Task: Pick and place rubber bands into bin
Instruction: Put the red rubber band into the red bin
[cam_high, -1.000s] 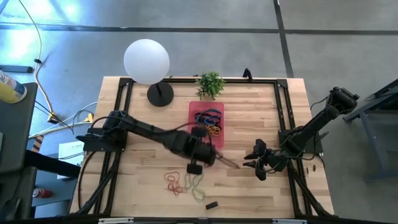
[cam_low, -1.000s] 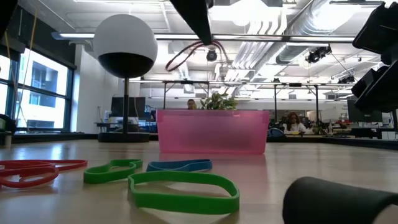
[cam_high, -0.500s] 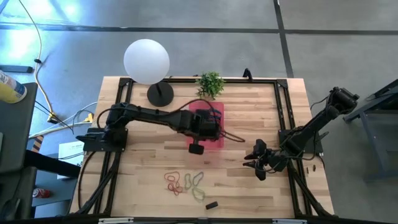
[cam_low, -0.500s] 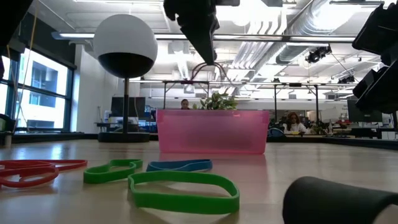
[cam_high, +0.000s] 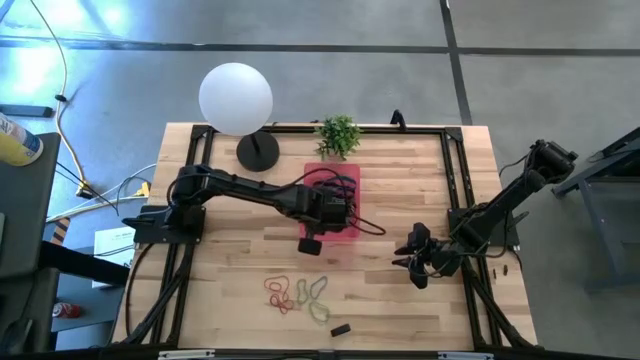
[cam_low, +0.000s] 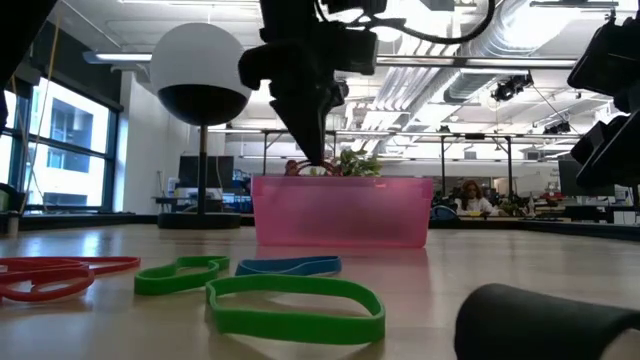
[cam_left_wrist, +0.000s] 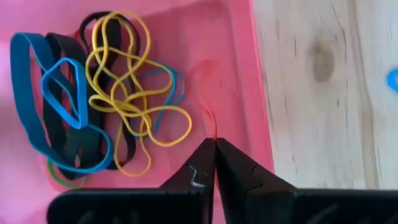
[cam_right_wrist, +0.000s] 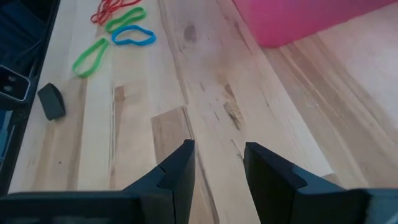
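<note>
A: Item 1, the bin (cam_high: 331, 203). We logged it near the middle of the table (cam_high: 230, 260), just in front of the small plant (cam_high: 338, 133). Contents, as the left wrist view showed them: a tangle of yellow bands (cam_left_wrist: 127, 93), blue bands (cam_left_wrist: 59, 99) and black bands (cam_left_wrist: 65, 124), with a sliver of green at the edge.

B: Item 2, the left gripper (cam_left_wrist: 214, 149). We found it over the bin, fingers pressed together on a thin red band (cam_left_wrist: 211, 121) that hung down inside the wall nearest the loose bands. We judged that band as good as delivered, pending release.

A: Item 3, outstanding stock. We counted roughly 5 loose bands (cam_high: 297, 292) on the bare wood near the front edge: red, green, blue among them. The black block (cam_high: 341, 329) lay beside them, not ours to move.

B: Item 4, the right gripper (cam_right_wrist: 217, 162). It waited at the right side of the table, fingers spread, holding nothing.

A: Our estimate: more than half stored, 1 in hand, the front cluster left.
</note>
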